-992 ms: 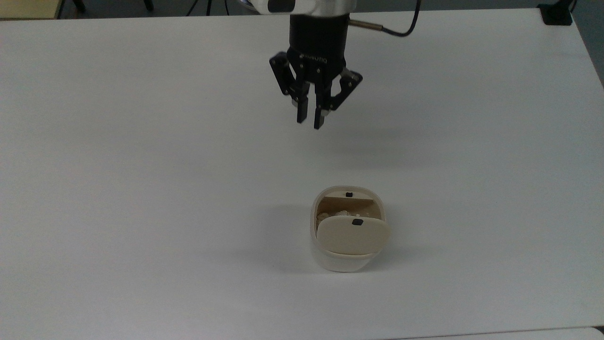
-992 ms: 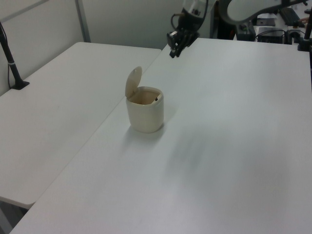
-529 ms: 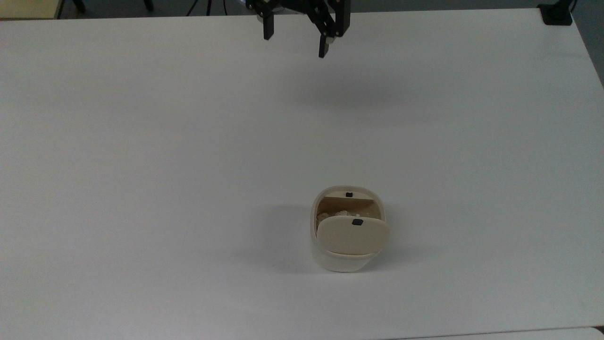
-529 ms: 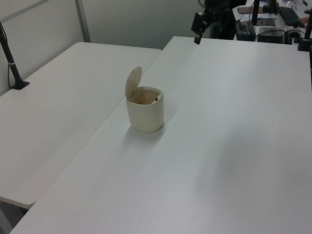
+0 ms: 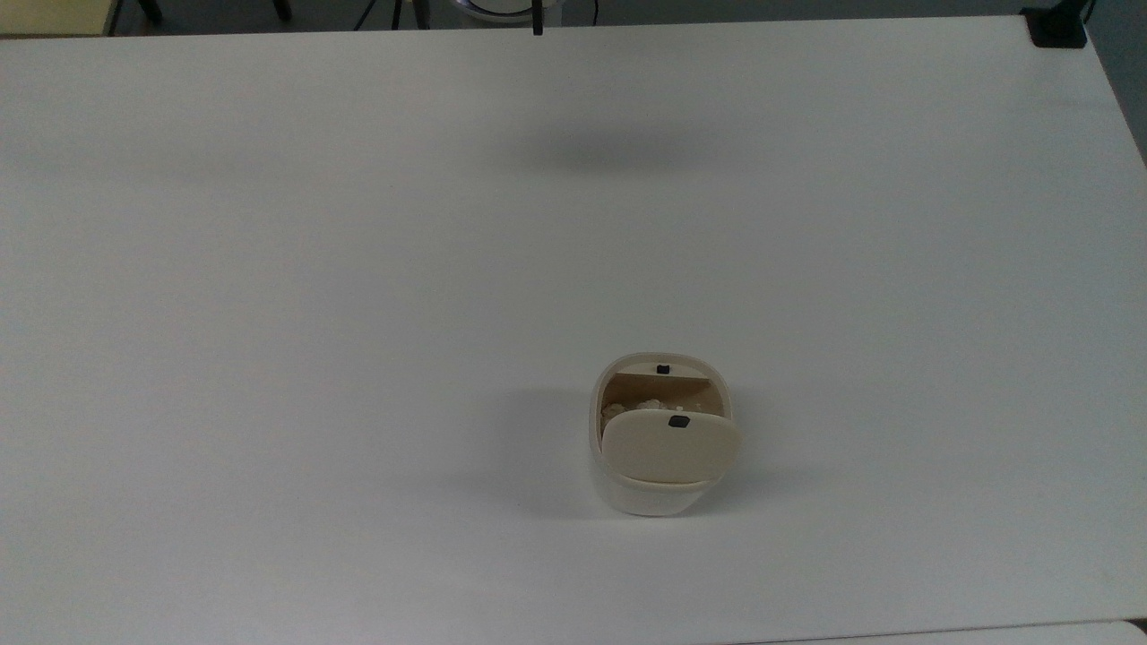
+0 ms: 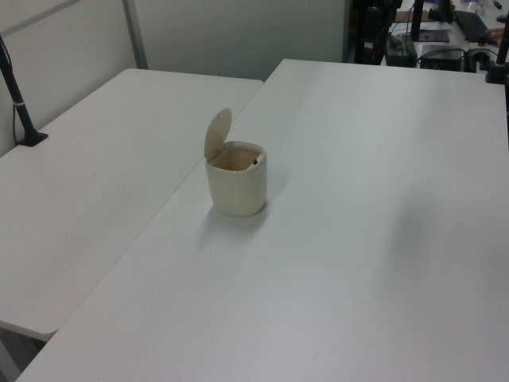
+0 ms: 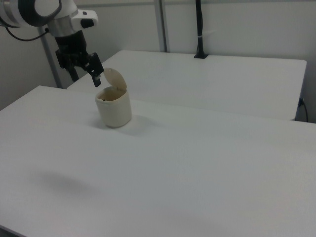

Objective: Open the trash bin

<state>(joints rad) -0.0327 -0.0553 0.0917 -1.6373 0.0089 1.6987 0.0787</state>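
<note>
The cream-white trash bin (image 5: pixel 659 497) stands on the white table (image 5: pixel 358 313), below the middle of the top view. Its beige lid (image 5: pixel 672 445) is hinged up and stands open, also seen in the left view (image 6: pixel 217 133) and the right view (image 7: pixel 114 79). White crumpled bits (image 5: pixel 616 413) lie inside. A small black button (image 5: pixel 663 368) sits on the rim. My gripper (image 7: pixel 85 74) hangs open and empty high above the table, well apart from the bin (image 7: pixel 114 109). Both fingertips poke in at the top view's upper edge.
A second white table (image 6: pixel 95 159) adjoins this one, with a black post (image 6: pixel 20 103) clamped on it. A black pole (image 7: pixel 199 29) rises at the back in the right view. A black clamp (image 5: pixel 1057 27) sits at the table's far right corner in the top view.
My gripper has risen and drawn back toward the top view's upper edge, spreading its fingers from nearly shut to wide. The bin and its raised lid have not moved.
</note>
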